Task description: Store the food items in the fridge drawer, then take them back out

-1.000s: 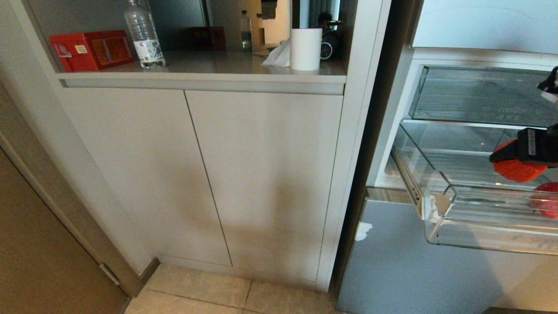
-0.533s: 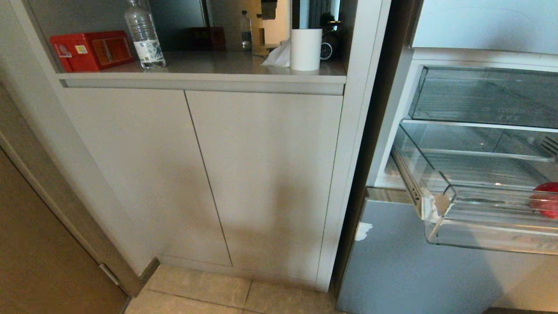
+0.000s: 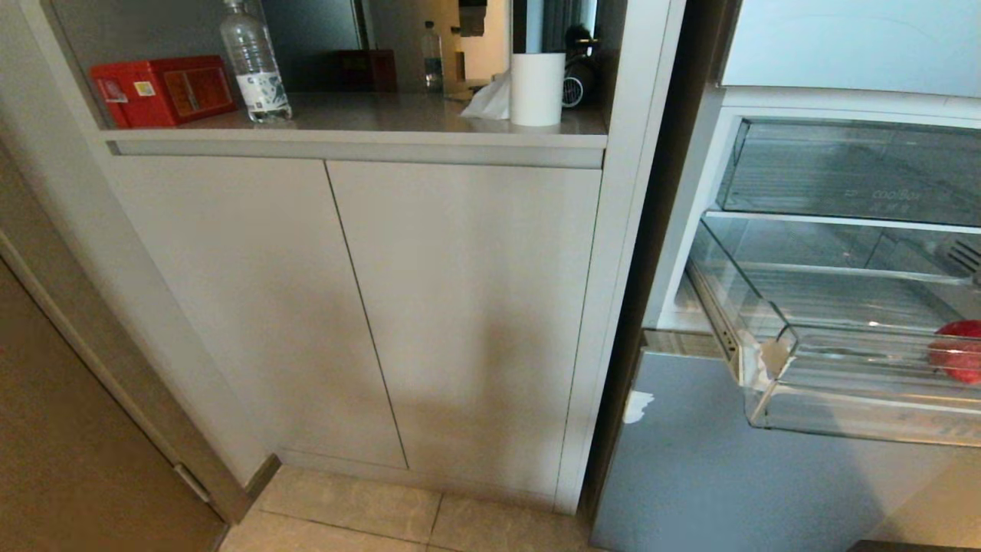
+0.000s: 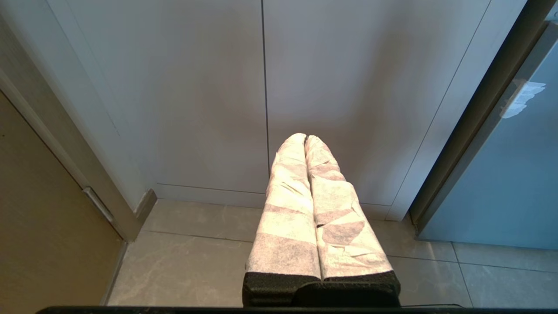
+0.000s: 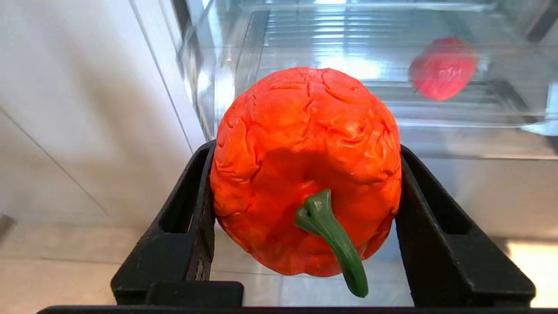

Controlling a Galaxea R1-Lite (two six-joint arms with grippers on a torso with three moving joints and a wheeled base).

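Looking from the head, we see the red fruit lying in the pulled-out fridge drawer. Left wrist: our left hand is pressed closed before cabinet doors. Right wrist: our right hand clamps the orange-red fruit (green stem showing), outside the drawer.

My right gripper is filled by the orange-red pepper clamped between its jaws. Ahead of it the fridge drawer stands pulled out, its clear front wall crossing the path. Behind that wall the red fruit takes up one spot on the drawer floor; the ribbed floor beside it looks free. My left gripper faces flat cabinet doors, tiled floor below.
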